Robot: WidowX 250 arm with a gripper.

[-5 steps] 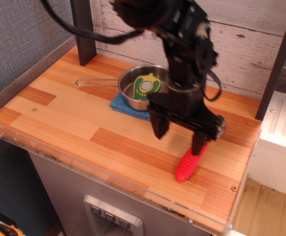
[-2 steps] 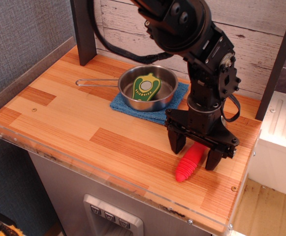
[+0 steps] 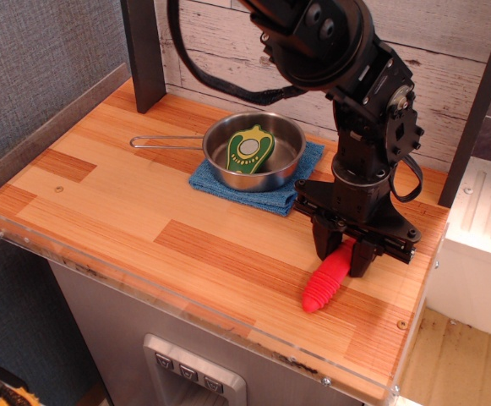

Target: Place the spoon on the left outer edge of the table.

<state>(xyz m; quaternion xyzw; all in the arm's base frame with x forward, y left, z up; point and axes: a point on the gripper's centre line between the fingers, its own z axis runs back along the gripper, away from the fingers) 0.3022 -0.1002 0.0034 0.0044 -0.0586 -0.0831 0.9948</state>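
Bench (image 3: 118, 199): striped light and reddish-brown wooden planks, clear acrylic rim along the edges, grey cabinet below.

Spoon (image 3: 325, 281): lies flat on the bench toward the right front, well apart from the left edge. Thick ribbed red handle points down toward the front rim; its free end is clear of the rim. Bowl end is hidden under the arm, so it cannot be seen.

End effector (image 3: 347, 252): black, pointing straight down over the upper part of the red handle. The two fingers (image 3: 324, 246) straddle the handle, one on each side, drawn in tight against it. It appears clamped on the spoon, which rests on the wood.

Arm: bulky black joints with a looping black cable, coming down from the upper middle of the view, in front of the whitewashed plank wall.

Steel pan (image 3: 253, 152): sits at the back middle on a blue cloth (image 3: 220, 181), thin wire handle sticking out to the left. Inside it lies a green and yellow avocado-shaped toy (image 3: 250, 150). Pan and cloth are near the arm but apart from the spoon.
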